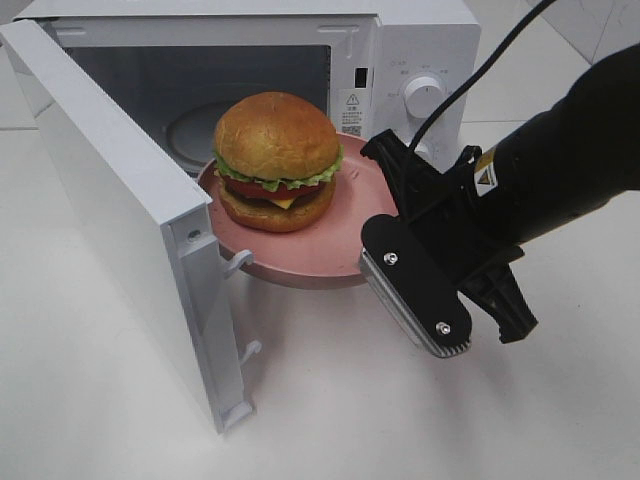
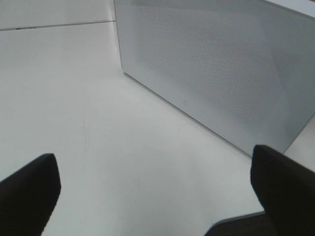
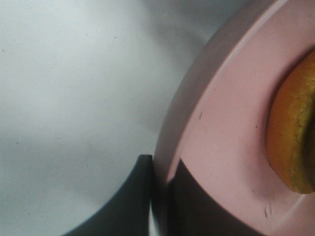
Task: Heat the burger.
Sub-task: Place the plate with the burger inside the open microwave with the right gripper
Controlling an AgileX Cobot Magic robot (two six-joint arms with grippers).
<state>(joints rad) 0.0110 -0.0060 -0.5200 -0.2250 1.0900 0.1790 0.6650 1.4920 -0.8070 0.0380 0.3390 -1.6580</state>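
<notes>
**Burger (image 1: 277, 160) at the microwave (image 1: 420, 50) mouth: keep the plate level on the way in**

We find the burger sitting upright on the pink plate (image 1: 320, 255), a little toward the side of the plate nearest the oven. The plate hangs just in front of the open cavity. The right gripper (image 1: 372, 268) has its jaws pressed together on the plate's near rim. The right wrist view shows that rim wedged between the two dark fingers (image 3: 128, 206). The left gripper (image 2: 155, 184) has its jaws spread wide with nothing between them. It faces the meshed outer side of the door (image 1: 120, 220), which stands swung well open.

We judge the step in hand to be sliding the plate into the cavity and onto the turntable (image 1: 195, 125). All the load hangs from a one-sided pinch, so we should hold the wrist steady and move slowly. If the far rim dips, the burger could slide or topple.

We would bring the plate in high enough to pass the sill. We would also keep it away from the latch hooks (image 1: 240, 262) on the door edge, which sit just beside the plate's left rim. Once the plate is centred over the turntable, we would lower it until it rests flat. Only then would we release and draw the fingers straight back. The left arm is well placed to shut the door afterwards.
</notes>
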